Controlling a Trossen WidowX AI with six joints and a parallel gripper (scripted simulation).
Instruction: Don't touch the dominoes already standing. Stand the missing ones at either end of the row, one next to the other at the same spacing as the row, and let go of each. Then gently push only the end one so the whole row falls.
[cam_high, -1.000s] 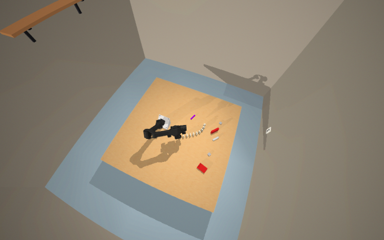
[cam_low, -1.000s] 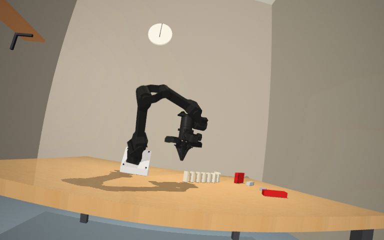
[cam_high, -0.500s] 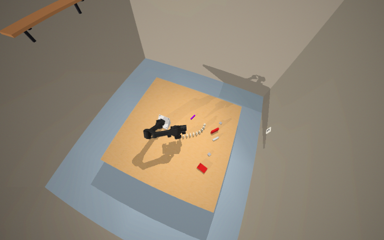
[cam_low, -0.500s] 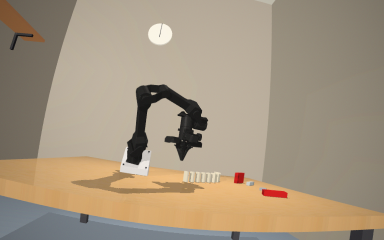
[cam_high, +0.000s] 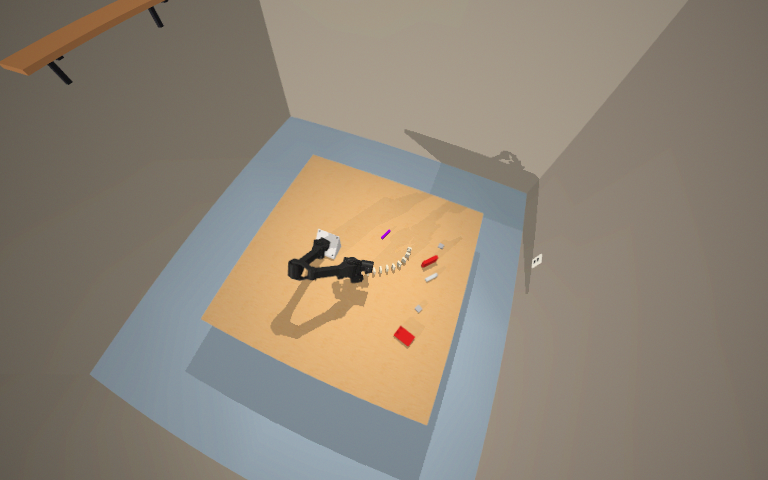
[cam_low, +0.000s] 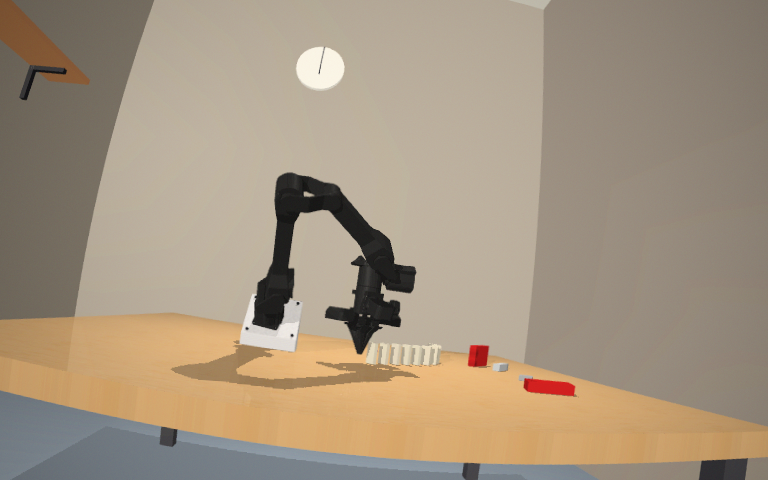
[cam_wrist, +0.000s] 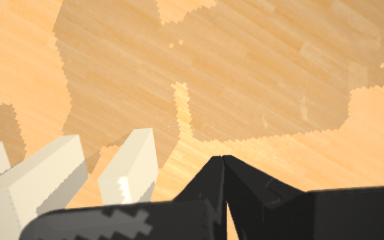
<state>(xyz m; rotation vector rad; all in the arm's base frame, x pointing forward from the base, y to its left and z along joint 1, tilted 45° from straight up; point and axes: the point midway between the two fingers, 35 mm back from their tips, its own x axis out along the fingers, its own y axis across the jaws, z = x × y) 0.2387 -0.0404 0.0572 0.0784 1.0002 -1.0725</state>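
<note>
A curved row of cream dominoes (cam_high: 386, 269) (cam_low: 397, 354) stands on the table, its far end curving toward the back in the top view. The end domino nearest the arm (cam_low: 372, 353) (cam_wrist: 129, 167) leans a little toward the row in the exterior view. Another domino (cam_wrist: 47, 162) is beyond it in the wrist view. My gripper (cam_low: 360, 352) (cam_wrist: 221, 165) is shut and empty, its tips low beside that end domino, on the outer side of the row. Whether they touch it cannot be told. In the top view the gripper body hides the fingertips and part of the near end.
A red block (cam_high: 429, 260) (cam_low: 478, 356) and a white block (cam_high: 431, 277) (cam_low: 500, 367) are beyond the row. A flat red box (cam_high: 404, 336) (cam_low: 549, 387) lies farther off. Small grey pieces (cam_high: 441, 246) (cam_high: 418, 308) and a purple bar (cam_high: 385, 234) lie around.
</note>
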